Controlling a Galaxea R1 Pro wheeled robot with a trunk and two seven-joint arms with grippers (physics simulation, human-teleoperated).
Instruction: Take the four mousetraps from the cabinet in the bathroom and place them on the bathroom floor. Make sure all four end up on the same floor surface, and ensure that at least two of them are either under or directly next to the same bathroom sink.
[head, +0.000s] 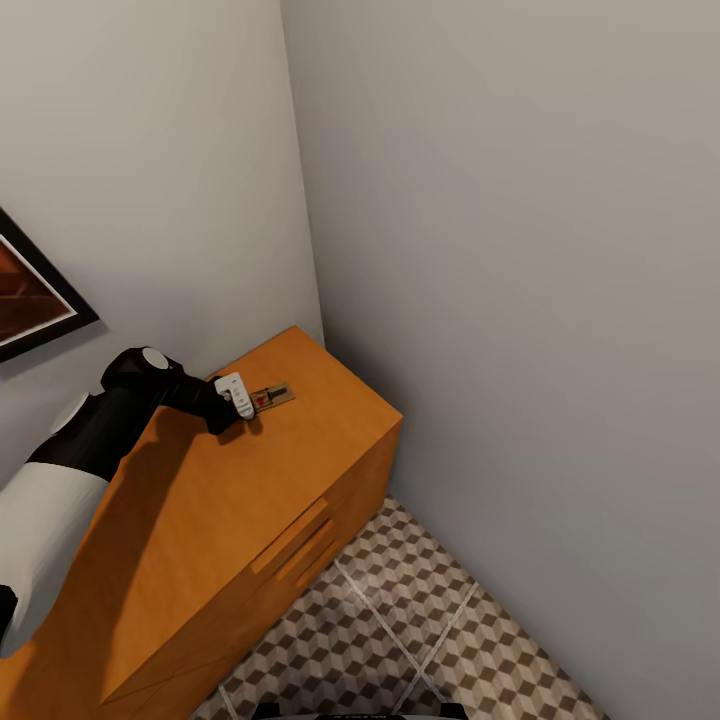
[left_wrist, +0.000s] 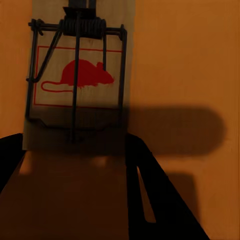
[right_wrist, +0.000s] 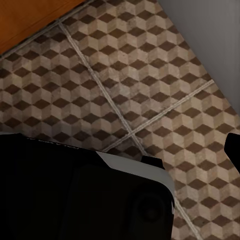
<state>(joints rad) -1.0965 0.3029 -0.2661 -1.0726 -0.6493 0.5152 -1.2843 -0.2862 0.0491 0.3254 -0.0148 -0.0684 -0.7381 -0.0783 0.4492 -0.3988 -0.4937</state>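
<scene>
Head view: a corner of plain grey walls (head: 500, 200), with part of a dark-framed picture (head: 35, 300) on the wall at the left. The orange-brown cabinet (head: 300, 470) stood against that wall, its far end close to the corner; slim bar handles showed on its front. Cube-pattern floor (head: 440, 640) lay below it on the right. The left arm (head: 110, 420) reached over the cabinet top, and the left gripper (head: 243, 398) sat at the near end of one mousetrap (head: 275, 394), which lay flat on the top, towards the back. From here I could not tell the finger gap.

Left wrist view: the mousetrap (left_wrist: 80, 80) lay on the orange wood, with a red mouse print, a coil spring and dark wire bar. Two dark fingers (left_wrist: 155, 200) stood one on each side of the trap's near end, closed on it. Their shadow fell across the board.

Right wrist view: the floor (right_wrist: 125, 75) tiles with pale grout, a strip of cabinet (right_wrist: 35, 20) in one corner and grey wall in another. Dark gripper body in the foreground; right finger state could not be told.
</scene>
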